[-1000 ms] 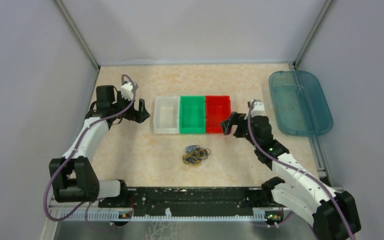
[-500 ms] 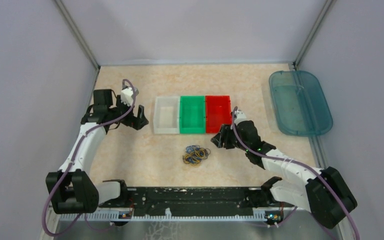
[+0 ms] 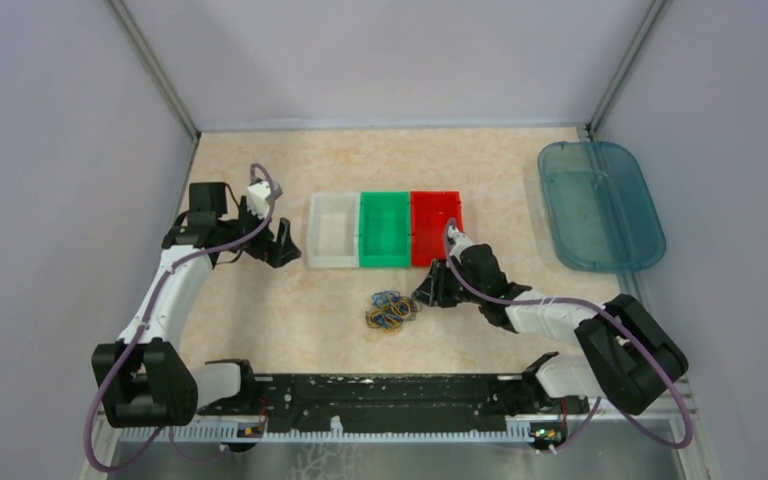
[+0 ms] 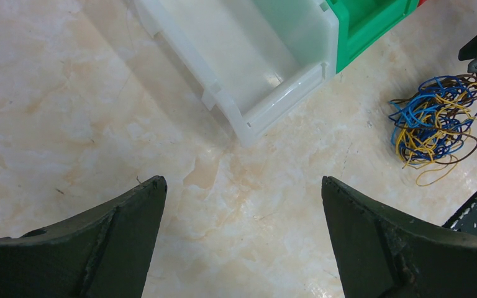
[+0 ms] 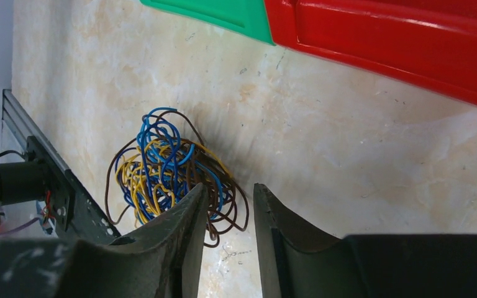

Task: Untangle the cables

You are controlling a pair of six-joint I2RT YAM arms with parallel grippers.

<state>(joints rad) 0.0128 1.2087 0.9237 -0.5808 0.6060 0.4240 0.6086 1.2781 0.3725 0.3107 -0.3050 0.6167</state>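
The cables point(image 3: 392, 310) lie as one small tangle of blue, yellow and dark brown wire on the table, in front of the green bin. My right gripper point(image 3: 428, 292) is low at the bundle's right edge. In the right wrist view its jaws point(image 5: 231, 186) stand a narrow gap apart, and a few brown loops of the cables point(image 5: 161, 167) reach into that gap. My left gripper point(image 3: 280, 243) hovers left of the white bin, wide open and holding nothing point(image 4: 242, 181). The left wrist view shows the cables point(image 4: 438, 121) far to the right.
A white bin point(image 3: 330, 262), a green bin point(image 3: 384, 264) and a red bin point(image 3: 435, 194) stand side by side behind the cables. A teal tray point(image 3: 600, 205) lies at the back right. The black base rail point(image 3: 380, 390) runs along the near edge.
My right arm has swung down and left from beside the red bin to the cable bundle, and its jaws have narrowed. The left gripper has shifted only slightly and stays wide open.
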